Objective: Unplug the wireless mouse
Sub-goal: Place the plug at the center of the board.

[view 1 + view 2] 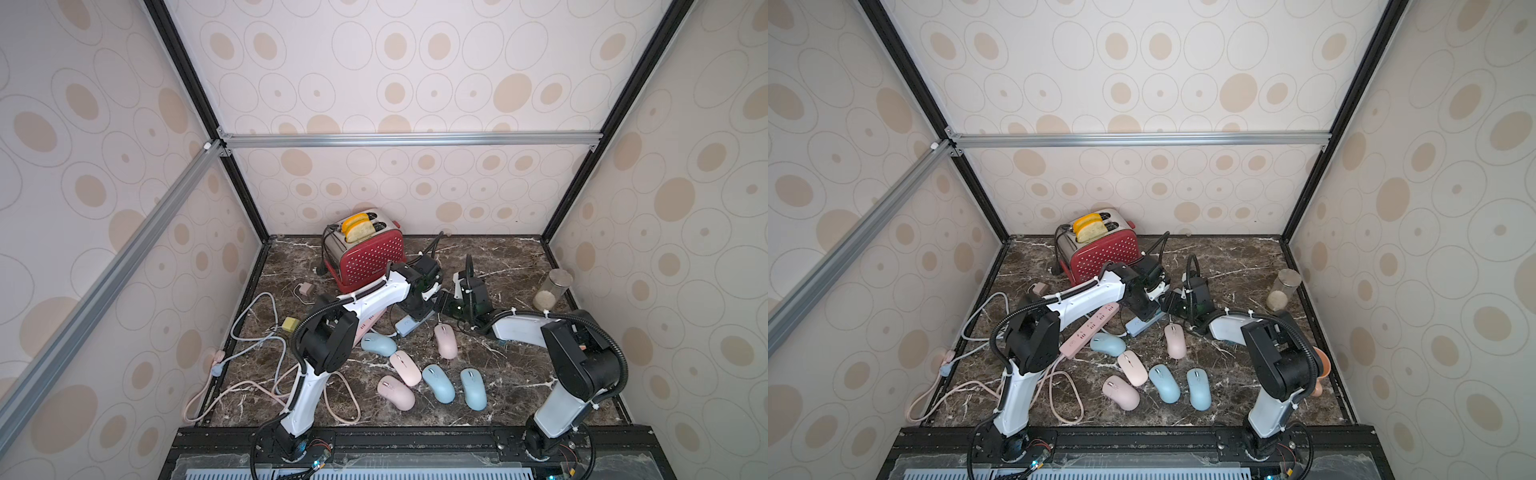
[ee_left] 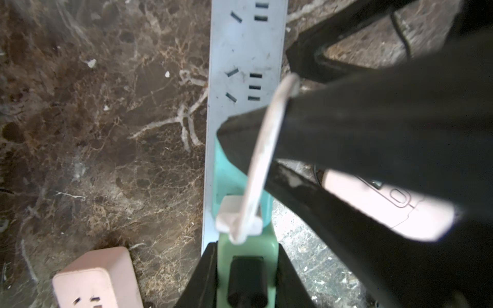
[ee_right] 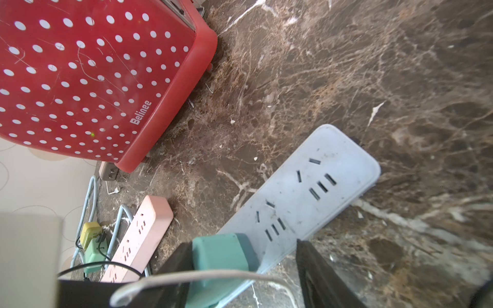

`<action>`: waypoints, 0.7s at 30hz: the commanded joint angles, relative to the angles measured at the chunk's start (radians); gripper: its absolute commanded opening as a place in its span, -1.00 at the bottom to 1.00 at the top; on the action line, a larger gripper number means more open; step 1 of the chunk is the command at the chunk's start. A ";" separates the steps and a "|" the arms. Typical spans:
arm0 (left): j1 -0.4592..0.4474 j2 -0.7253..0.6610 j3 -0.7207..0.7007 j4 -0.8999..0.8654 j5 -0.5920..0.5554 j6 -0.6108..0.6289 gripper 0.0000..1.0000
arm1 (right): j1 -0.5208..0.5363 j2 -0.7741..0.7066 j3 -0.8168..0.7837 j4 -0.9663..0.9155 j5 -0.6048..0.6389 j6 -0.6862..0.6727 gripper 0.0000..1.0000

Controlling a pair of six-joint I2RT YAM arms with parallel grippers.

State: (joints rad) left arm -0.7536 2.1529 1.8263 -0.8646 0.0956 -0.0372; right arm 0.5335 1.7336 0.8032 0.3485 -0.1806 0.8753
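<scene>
Adapter point(image 2: 256, 246), teal, seated in blue power strip point(image 3: 320, 173) on tabletop point(image 3: 373, 80); left jaws clamped on it; right jaws apart astride strip, contact unclear. Risk: unpinned strip may lift with pull; white zip tie on gripper may snag.

A teal adapter point(image 3: 221, 253) (a gripper's white zip tie in front of it) sits on the pale-blue power strip point(image 3: 306, 186).

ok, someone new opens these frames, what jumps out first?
The red polka-dot toaster at the back of the marble table, toast standing in its slots. Then six pastel mice, three pink and three blue, scattered front centre. Between them the left end effector grips a teal adapter sitting on the blue power strip, with the right end effector open beside it.
</scene>
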 commanded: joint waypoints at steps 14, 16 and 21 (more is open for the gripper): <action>0.033 -0.265 -0.289 0.616 0.089 -0.128 -1.00 | 0.031 0.126 -0.074 -0.363 0.016 -0.025 0.29; 0.045 -0.274 -0.278 0.577 -0.055 -0.147 -1.00 | 0.031 0.121 -0.072 -0.369 0.021 -0.025 0.29; 0.060 -0.260 -0.244 0.512 -0.362 -0.168 -1.00 | 0.031 0.113 -0.067 -0.370 0.022 -0.020 0.30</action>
State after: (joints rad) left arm -0.7246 1.8801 1.4773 -0.4549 0.0040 -0.1726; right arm 0.5339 1.7489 0.8219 0.3622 -0.1879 0.8867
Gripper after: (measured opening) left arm 0.311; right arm 0.649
